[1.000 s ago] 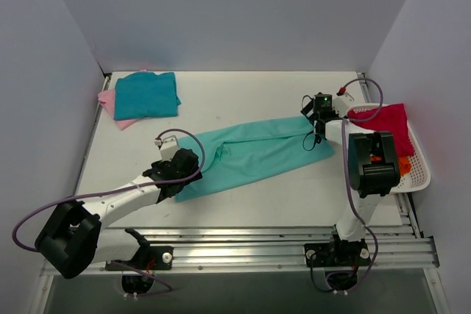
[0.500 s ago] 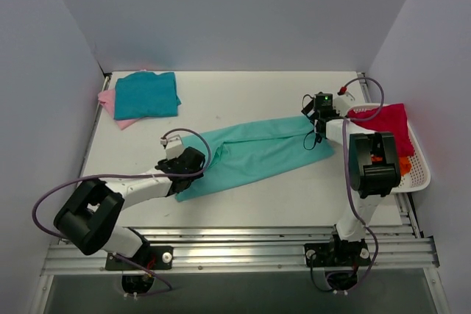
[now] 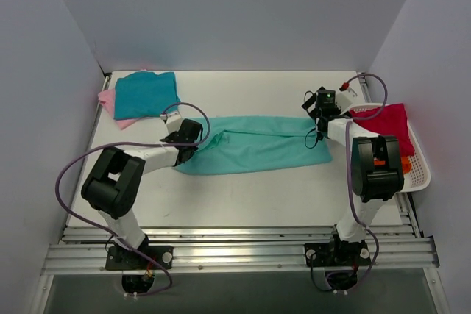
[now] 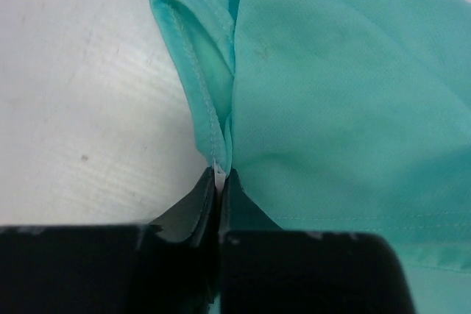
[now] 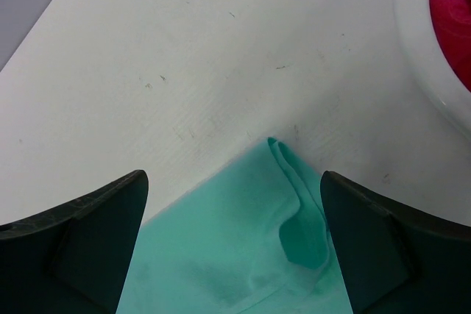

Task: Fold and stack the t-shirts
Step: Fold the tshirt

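Note:
A mint-green t-shirt point(image 3: 254, 145), folded into a long band, lies across the middle of the table. My left gripper point(image 3: 193, 140) is at its left end. The left wrist view shows that gripper point(image 4: 221, 178) shut on the stitched hem of the mint t-shirt point(image 4: 331, 93). My right gripper point(image 3: 316, 119) hovers open over the band's right end. Its fingers point(image 5: 96, 233) straddle a small folded corner of the mint cloth point(image 5: 250, 255) without touching it. A folded teal t-shirt point(image 3: 146, 95) lies on a pink one point(image 3: 110, 102) at the back left.
A white slotted basket point(image 3: 418, 176) stands at the right edge, holding a crimson t-shirt point(image 3: 386, 123) and an orange one point(image 3: 405, 163). Its rim point(image 5: 427, 71) and the crimson cloth point(image 5: 452, 12) show close to my right gripper. Walls enclose the table on three sides.
My left gripper has shut on the mint t-shirt's left end and carried it towards the back, so the band now lies nearly level. The right gripper has stayed open in place.

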